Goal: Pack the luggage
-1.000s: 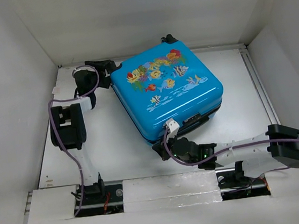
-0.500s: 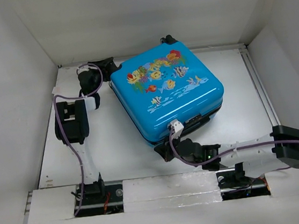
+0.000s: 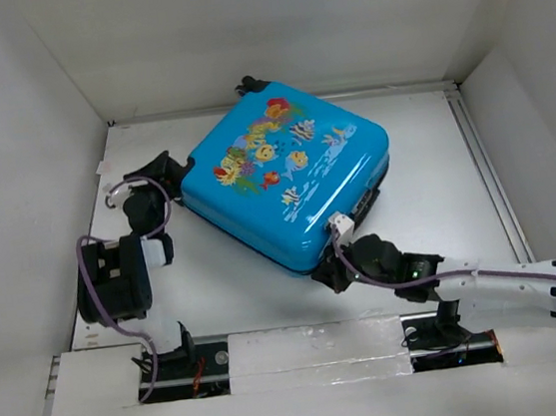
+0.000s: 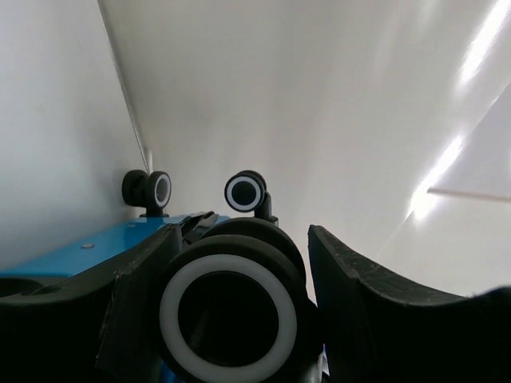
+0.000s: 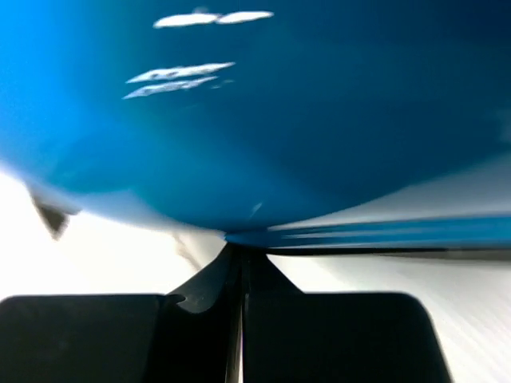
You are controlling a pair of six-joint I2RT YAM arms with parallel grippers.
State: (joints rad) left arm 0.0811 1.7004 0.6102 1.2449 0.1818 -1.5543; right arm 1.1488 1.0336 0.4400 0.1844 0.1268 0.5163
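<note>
The luggage (image 3: 285,182), a bright blue hard-shell suitcase with a fish print, lies flat and closed on the table, turned cornerwise. At its left corner my left gripper (image 3: 168,167) is shut on one black, white-ringed wheel (image 4: 227,319). That wheel fills the gap between the fingers (image 4: 375,311). The blue shell (image 4: 72,255) runs off to the left behind it. My right gripper (image 3: 328,275) is shut with nothing between its tips (image 5: 239,254). They touch the suitcase's near corner (image 5: 263,104) at the seam. The right wrist view is blurred.
White walls close in the table (image 3: 438,200) on the left, back and right. Two more wheels (image 4: 245,191) stand up at the suitcase's far edge, close to the back wall. The arm bases sit at the near edge.
The left gripper has closed on the wheel and drawn back toward me. The suitcase has turned counter-clockwise and shifted left. The right arm has moved a little to the right, staying at the near corner.
</note>
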